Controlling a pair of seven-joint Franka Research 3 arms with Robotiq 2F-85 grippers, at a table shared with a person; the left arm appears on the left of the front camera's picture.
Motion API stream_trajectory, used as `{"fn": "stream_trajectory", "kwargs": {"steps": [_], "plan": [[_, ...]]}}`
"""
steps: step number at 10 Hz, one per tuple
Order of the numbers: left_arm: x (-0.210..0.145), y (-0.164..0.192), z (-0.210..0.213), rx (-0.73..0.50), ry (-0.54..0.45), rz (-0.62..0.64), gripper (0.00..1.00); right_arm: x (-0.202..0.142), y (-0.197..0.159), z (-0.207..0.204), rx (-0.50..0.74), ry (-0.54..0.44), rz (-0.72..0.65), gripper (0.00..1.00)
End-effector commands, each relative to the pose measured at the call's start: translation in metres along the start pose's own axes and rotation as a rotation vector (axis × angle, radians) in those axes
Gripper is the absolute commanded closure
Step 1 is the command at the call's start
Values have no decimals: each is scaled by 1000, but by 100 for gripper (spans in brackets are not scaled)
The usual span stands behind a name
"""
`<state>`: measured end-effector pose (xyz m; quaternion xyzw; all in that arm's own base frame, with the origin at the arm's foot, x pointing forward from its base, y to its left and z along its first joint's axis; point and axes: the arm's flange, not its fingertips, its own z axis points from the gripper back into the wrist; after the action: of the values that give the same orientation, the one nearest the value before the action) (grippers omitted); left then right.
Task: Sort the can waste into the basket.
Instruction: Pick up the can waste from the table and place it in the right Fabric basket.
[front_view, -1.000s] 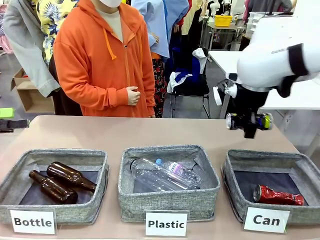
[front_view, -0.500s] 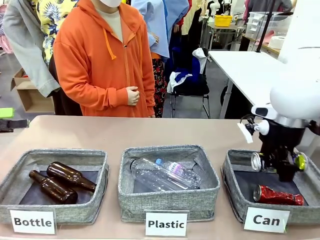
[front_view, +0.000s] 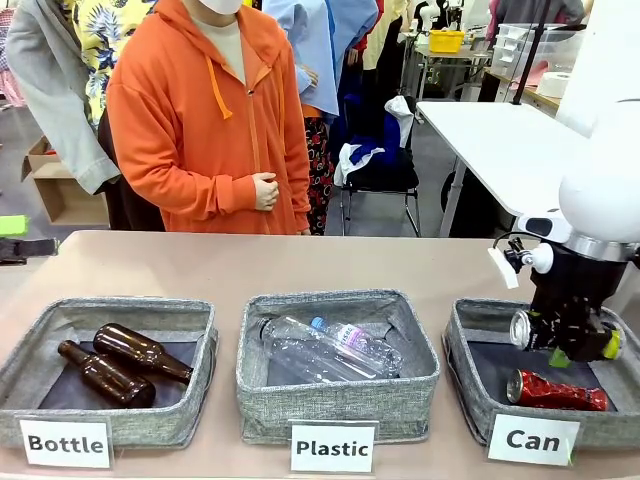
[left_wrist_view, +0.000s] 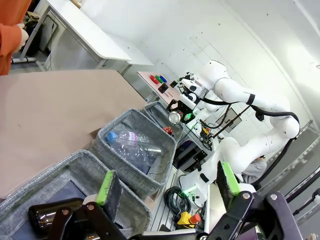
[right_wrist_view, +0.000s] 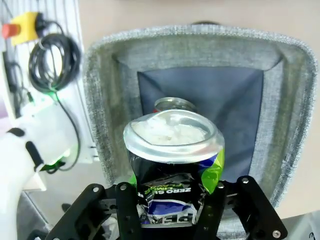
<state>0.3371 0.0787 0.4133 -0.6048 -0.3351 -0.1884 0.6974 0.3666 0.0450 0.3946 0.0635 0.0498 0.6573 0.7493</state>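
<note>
A: Left gripper (left_wrist_view: 167, 187) first — green pads spread wide apart in its wrist view, nothing between them. It hangs at the front view's left edge, the grey bin with the brown bottles (left_wrist_view: 42, 217) at its five o'clock.

B: And across the table from the front camera, running left to right: the "Bottle" bin (front_view: 110, 370) with two brown bottles (front_view: 125, 362) lying in it, then the "Plastic" bin (front_view: 337, 365) at the middle, a clear plastic bottle (front_view: 330, 348) on its side inside.

A: At twelve o'clock beyond those bins, a person in an orange hoodie (front_view: 205, 125) stands at the far edge, one hand (front_view: 266, 191) curled at the waist.

B: Now over to three o'clock. The right gripper (front_view: 568, 343) sits low over the basket (front_view: 470, 380), the one signed "Can".

A: It's got the blue can (right_wrist_view: 172, 170) clamped between its fingers, isn't it?

B: In the right wrist view the crushed dark blue can fills the gap, shiny end facing the camera, green pads pressed at both flanks. Whether the squeeze is firm or easing, I can't tell, but the can is between the jaws.

A: And directly beneath?

B: The basket's dark base and grey woven walls, straight below the can.

A: The red can (front_view: 556, 391)?

B: Lying on its side inside the basket, at the gripper's six o'clock from the front, just under it and apart from it.
</note>
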Motion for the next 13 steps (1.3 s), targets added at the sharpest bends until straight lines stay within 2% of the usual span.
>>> {"fn": "stream_trajectory", "kwargs": {"steps": [1,2,3,4,6,8,9,10,11,12,13], "plan": [[2,-5,-1,4,-12,14,0,3,3,0,-16,-15,-6,0],[2,-5,-1,4,-12,14,0,2,2,1,-21,-14,-32,0],[2,-5,-1,4,-12,14,0,1,1,0,-18,-14,-36,9],[2,-5,-1,4,-12,14,0,1,0,0,-15,-15,-39,0],[2,-5,-1,4,-12,14,0,2,-1,0,-9,-21,-50,0],[2,-5,-1,4,-12,14,0,5,-7,1,0,-99,-70,0],[2,-5,-1,4,-12,14,0,5,-10,4,26,-211,-120,0],[2,-5,-1,4,-12,14,0,11,-18,12,32,-424,-349,0],[2,-5,-1,4,-12,14,0,22,-19,21,106,-687,-440,0],[2,-5,-1,4,-12,14,0,23,-20,29,238,-879,-533,0],[2,-5,-1,4,-12,14,0,20,-24,34,347,-1016,-586,0]]}}
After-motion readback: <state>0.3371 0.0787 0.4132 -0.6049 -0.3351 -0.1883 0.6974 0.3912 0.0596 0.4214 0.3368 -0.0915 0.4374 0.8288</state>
